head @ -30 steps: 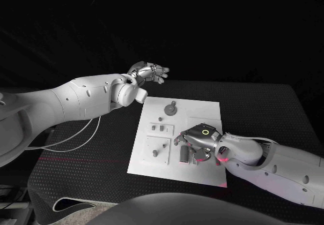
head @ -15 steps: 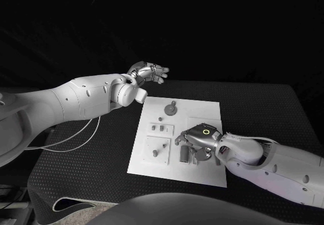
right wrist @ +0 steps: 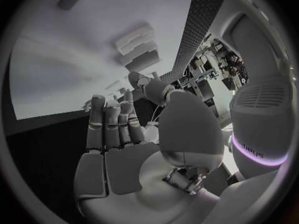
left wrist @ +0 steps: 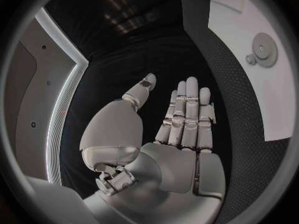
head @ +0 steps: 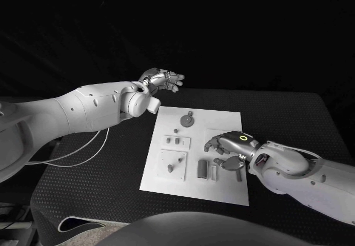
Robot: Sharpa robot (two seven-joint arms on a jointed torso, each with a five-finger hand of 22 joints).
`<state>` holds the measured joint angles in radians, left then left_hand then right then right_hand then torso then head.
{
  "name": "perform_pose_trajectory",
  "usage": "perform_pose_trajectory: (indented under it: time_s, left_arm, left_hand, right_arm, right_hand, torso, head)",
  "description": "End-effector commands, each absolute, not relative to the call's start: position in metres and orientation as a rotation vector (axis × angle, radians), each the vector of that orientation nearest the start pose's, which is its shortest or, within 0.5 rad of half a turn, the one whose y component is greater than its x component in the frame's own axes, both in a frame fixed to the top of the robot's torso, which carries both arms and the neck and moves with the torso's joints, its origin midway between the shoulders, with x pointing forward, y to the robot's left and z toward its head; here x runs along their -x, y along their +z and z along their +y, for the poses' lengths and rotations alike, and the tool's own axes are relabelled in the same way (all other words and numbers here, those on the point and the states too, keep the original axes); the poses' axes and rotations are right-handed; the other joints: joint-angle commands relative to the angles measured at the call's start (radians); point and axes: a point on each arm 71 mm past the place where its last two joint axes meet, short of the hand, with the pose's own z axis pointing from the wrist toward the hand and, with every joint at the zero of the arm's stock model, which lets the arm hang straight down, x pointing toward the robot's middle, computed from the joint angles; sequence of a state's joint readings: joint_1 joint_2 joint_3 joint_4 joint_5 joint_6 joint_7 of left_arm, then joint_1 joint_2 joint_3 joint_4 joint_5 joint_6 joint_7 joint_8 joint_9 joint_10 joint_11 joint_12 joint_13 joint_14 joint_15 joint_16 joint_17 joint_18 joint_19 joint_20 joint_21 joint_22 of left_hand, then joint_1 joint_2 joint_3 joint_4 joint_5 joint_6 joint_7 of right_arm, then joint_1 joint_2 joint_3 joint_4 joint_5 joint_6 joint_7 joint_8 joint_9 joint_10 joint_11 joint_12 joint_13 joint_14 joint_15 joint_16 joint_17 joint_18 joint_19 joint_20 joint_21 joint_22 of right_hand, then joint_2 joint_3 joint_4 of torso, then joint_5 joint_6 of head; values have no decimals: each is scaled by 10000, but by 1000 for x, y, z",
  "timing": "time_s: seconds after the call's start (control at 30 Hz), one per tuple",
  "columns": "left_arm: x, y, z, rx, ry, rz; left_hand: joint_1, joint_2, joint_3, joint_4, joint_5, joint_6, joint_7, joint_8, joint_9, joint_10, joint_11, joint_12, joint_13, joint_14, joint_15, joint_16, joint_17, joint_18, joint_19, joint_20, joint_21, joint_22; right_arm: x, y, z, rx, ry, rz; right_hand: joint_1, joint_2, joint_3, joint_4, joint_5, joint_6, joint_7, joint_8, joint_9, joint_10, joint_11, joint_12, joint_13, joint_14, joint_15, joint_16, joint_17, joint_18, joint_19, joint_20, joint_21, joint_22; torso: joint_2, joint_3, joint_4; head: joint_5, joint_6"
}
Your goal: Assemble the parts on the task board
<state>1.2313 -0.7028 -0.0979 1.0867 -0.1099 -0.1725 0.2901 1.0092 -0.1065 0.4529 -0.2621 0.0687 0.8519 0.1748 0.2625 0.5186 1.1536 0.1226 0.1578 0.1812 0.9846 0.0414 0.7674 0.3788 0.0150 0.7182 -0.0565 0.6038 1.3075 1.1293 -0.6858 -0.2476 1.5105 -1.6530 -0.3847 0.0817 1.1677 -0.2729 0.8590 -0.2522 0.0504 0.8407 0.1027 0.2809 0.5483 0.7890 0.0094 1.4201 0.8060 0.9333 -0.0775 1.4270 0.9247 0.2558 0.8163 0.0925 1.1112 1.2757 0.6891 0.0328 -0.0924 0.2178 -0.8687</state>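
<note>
The white task board [head: 222,123] lies mid-table. On it are a grey gear [head: 187,119], small pegs [head: 174,139], a square plate with a peg [head: 173,164], a grey block, an empty white tray and a slim piece [head: 238,176]. My right hand [head: 228,149] hovers over the board's right half, just beside the block and tray, fingers bent and close together, holding nothing. The right wrist view shows that hand [right wrist: 115,129] with the block and tray beyond its fingertips. My left hand [head: 162,80] is raised beyond the board's far left corner, open and empty. The left wrist view shows this hand [left wrist: 181,119] and the gear [left wrist: 268,50].
The black table [head: 296,118] stretches round the board on all sides. A thin white cable [head: 89,154] loops over the table at the left, under my left arm.
My right hand has lifted off the grey block and the tray and drawn back to the right and farther away, uncovering them. The left hand has stayed where it was.
</note>
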Motion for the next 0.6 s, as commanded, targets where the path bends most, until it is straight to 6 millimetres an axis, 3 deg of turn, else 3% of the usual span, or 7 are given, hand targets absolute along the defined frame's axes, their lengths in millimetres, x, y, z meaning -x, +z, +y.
perform_pose_trajectory:
  time_s: [0.03,0.1,0.23,0.3,0.43,0.57,0.6]
  left_arm:
    - [-556,-208,269,10608,-12916,14982]
    - [-556,-208,269,10605,-12910,14969]
    - [-556,-208,268,10596,-12940,14986]
    - [-556,-208,268,10598,-12932,14983]
    - [-556,-208,268,10601,-12923,14982]
    - [-556,-208,270,10607,-12907,14975]
    - [-556,-208,270,10609,-12898,14971]
  left_hand:
    - [25,55,23,31,-22,-39,-5,44,-15,-74,-14,66,17,57,41,-62,16,103,22,29,-35,138]
    - [27,55,24,30,-22,-35,-4,47,-14,-71,-16,71,18,59,41,-62,19,103,24,29,-35,140]
    - [28,56,23,32,-21,-26,-3,53,-13,-63,-20,84,21,64,39,-62,24,103,28,28,-36,143]
    - [28,56,23,33,-21,-23,-2,55,-13,-60,-22,88,22,65,39,-62,27,104,29,28,-37,144]
    - [27,56,22,34,-21,-21,-2,57,-13,-58,-24,93,23,66,38,-62,29,103,31,28,-38,145]
    - [20,55,18,41,-22,-16,2,62,-13,-35,-36,120,30,70,37,-66,38,102,35,27,-42,150]
    - [19,53,17,42,-22,-13,2,64,-14,-21,-44,135,34,72,37,-67,42,102,35,27,-45,152]
  right_arm:
    - [-427,-264,-126,3813,9622,17382]
    - [-434,-258,-135,2745,9729,17876]
    - [-444,-253,-152,1504,9514,18669]
    - [-447,-253,-161,907,9241,19193]
    - [-451,-256,-177,89,8637,20119]
    - [-451,-258,-195,-563,7845,20801]
    - [-450,-258,-199,-699,7631,21021]
  right_hand:
    - [-325,90,-450,-69,-17,59,233,61,0,85,119,64,-33,93,-12,74,-32,60,59,-51,60,-32]
    - [-758,67,-823,32,-16,133,298,100,12,110,165,77,-42,112,20,89,-38,59,79,-38,82,-34]
    - [-1169,404,-1586,-179,-5,348,472,185,47,185,330,97,-101,176,174,117,-88,60,121,-112,76,-103]
    - [-1381,514,-1812,-165,-1,466,505,226,65,248,361,115,-122,211,207,116,-116,60,159,-119,72,-135]
    - [-1879,640,-2232,-37,0,668,432,323,141,510,292,163,-169,438,147,134,-183,60,351,-163,115,-196]
    - [-2458,860,-2679,134,17,947,246,449,324,1136,91,175,-259,1070,-71,94,-359,60,883,-451,206,-375]
    - [-2509,900,-2711,159,7,1134,132,545,431,1418,-30,212,-259,1365,-192,101,-400,60,1158,-593,276,-442]
  torso:
    - [-18,9,-26]
    - [-21,2,-34]
    - [-17,-3,-32]
    - [-13,1,-31]
    - [-18,7,-33]
    - [-20,6,-29]
    - [-15,3,-23]
  head:
    - [-5,58]
    - [-32,92]
    - [-94,191]
    - [-123,165]
    - [-194,212]
    - [-231,164]
    - [-235,161]
